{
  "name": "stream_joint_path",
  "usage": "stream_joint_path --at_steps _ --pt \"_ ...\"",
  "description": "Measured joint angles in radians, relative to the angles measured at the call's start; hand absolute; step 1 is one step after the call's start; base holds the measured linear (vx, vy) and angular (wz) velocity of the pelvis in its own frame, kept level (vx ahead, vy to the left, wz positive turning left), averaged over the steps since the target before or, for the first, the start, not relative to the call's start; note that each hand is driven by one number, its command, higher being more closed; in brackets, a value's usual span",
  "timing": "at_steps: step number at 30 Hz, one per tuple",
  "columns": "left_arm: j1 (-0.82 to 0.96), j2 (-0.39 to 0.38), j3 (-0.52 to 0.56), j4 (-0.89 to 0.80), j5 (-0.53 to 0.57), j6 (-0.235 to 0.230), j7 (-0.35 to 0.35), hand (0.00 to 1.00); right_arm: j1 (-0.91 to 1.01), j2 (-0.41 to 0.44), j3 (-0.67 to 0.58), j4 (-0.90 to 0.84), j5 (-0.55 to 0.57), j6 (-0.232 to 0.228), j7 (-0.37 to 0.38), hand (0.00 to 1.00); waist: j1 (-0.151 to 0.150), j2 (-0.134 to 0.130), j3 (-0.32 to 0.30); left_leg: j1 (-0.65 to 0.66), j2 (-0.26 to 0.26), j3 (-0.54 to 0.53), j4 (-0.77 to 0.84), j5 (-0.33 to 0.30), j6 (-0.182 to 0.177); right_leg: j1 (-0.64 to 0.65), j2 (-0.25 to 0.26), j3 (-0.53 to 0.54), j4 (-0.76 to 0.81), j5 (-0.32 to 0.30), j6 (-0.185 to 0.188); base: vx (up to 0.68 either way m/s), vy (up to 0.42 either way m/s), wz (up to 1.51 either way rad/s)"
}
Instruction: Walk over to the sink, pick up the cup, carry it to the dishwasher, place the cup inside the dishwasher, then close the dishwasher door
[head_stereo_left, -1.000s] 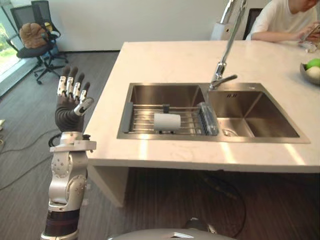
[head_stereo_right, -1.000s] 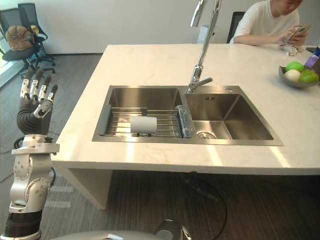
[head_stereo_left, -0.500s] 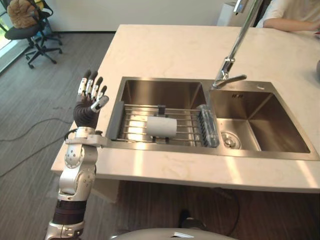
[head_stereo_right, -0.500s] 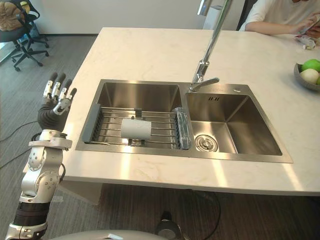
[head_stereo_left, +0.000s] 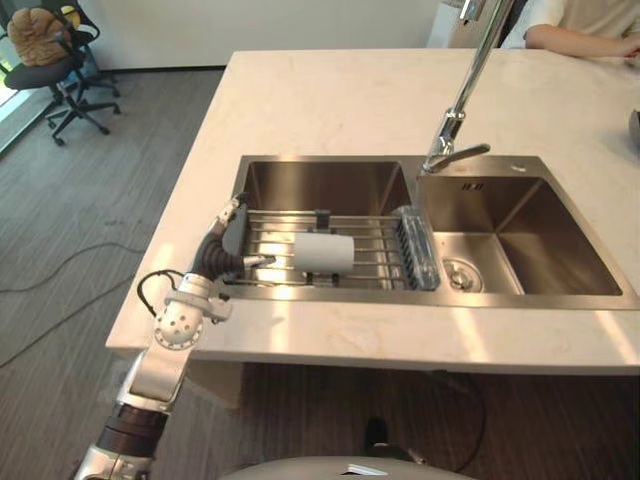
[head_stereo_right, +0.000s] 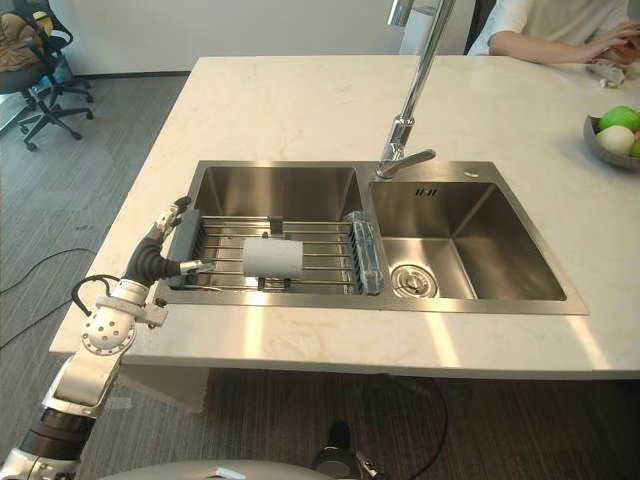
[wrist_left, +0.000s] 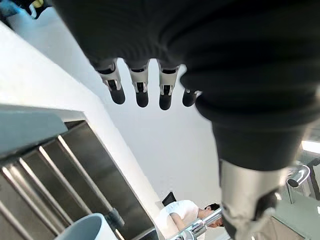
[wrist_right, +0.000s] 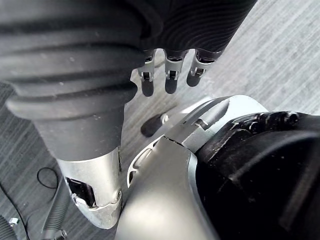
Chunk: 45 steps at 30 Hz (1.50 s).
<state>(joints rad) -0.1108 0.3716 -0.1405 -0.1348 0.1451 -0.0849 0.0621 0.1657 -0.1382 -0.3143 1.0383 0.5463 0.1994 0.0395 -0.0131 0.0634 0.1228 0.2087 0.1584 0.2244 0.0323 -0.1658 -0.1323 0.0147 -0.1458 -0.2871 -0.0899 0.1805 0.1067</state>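
1. The walk looks done to me. I'm parked right up against the sink (head_stereo_left: 400, 292), which is set into the desk (head_stereo_left: 330, 110).
2. The cup (head_stereo_left: 323, 253) is lying on its side on the wire rack (head_stereo_left: 375, 243) in the sink's left basin, about mid-rack. It hasn't been lifted.
3. The left robot hand (head_stereo_left: 218, 255) is over the sink's left rim with its fingers straight and spread and the thumb poking toward the cup. It's near, but there's a visible gap, so no contact and nothing gripped.
4. The right robot hand (wrist_right: 167, 80) hangs low over the floor, away from the sink, with its fingers relaxed and nothing in it.
5. My tally is that getting to the sink is ticked off and the pickup is only just starting. Everything after the pickup is yet to do.
6. My guess for the grab is that the hand has to go further across the rack and wrap the cup's round side. A cup on its side could roll along those bars if I nudge it.
7. There's a person (head_stereo_left: 585, 25) at the desk's far end, well apart from the sink.
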Motion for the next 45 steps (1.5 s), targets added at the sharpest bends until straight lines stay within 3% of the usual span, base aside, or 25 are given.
stream_joint_path --at_steps 6,13,16,20,27,38,45 --pt "-0.078 0.087 -0.03 0.079 0.058 -0.038 0.035 0.0 0.006 0.0 -0.003 0.001 0.058 -0.008 -0.004 0.0 -0.015 0.012 -0.008 0.0 -0.001 0.013 -0.007 0.0 0.0 -0.011 0.001 0.012 0.0 0.006 0.005 0.0 0.004 -0.05" --pt "-0.142 0.106 -0.108 0.178 0.12 -0.007 0.021 0.0 0.011 0.005 -0.012 0.007 0.117 0.0 0.003 0.0 -0.048 0.017 -0.007 0.01 -0.004 0.045 -0.015 -0.001 0.0 -0.027 0.006 0.043 0.0 0.01 0.007 0.0 0.001 -0.12" --pt "-0.18 0.14 -0.139 0.198 0.174 -0.008 0.037 0.0 0.015 0.005 -0.013 0.008 0.136 0.0 0.003 0.0 -0.049 0.022 -0.004 0.019 -0.005 0.074 -0.017 -0.006 0.0 -0.038 0.011 0.067 0.0 0.017 0.004 -0.03 -0.015 -0.26" --pt "-0.215 0.151 -0.192 0.198 0.215 -0.043 0.041 0.0 0.032 0.006 -0.022 0.008 0.161 0.0 0.003 0.0 -0.059 0.033 -0.004 0.021 -0.008 0.093 -0.015 -0.01 0.0 -0.049 0.013 0.085 0.0 0.021 0.004 -0.04 -0.023 -0.14" --pt "-0.263 0.164 -0.305 0.241 0.249 -0.04 0.02 0.0 0.041 0.009 -0.051 0.008 0.163 0.0 0.007 0.0 -0.088 0.046 -0.001 0.034 -0.007 0.115 -0.017 -0.014 -0.004 -0.051 0.019 0.104 0.0 0.022 0.004 -0.03 -0.024 -0.1" --pt "-0.298 0.162 -0.41 0.277 0.267 0.074 -0.032 0.0 0.061 0.011 -0.05 0.007 0.188 -0.009 0.025 0.0 -0.109 0.049 0.001 0.043 -0.005 0.131 -0.017 -0.016 -0.005 -0.051 0.024 0.114 0.0 0.023 0.004 -0.03 -0.023 -0.03" --pt "-0.299 0.161 -0.415 0.314 0.315 0.078 -0.021 0.0 0.075 0.012 -0.046 0.0 0.215 -0.009 0.025 0.0 -0.112 0.049 0.001 0.053 -0.005 0.138 -0.017 -0.017 -0.007 -0.046 0.026 0.121 0.0 0.023 0.003 -0.03 -0.026 -0.03"
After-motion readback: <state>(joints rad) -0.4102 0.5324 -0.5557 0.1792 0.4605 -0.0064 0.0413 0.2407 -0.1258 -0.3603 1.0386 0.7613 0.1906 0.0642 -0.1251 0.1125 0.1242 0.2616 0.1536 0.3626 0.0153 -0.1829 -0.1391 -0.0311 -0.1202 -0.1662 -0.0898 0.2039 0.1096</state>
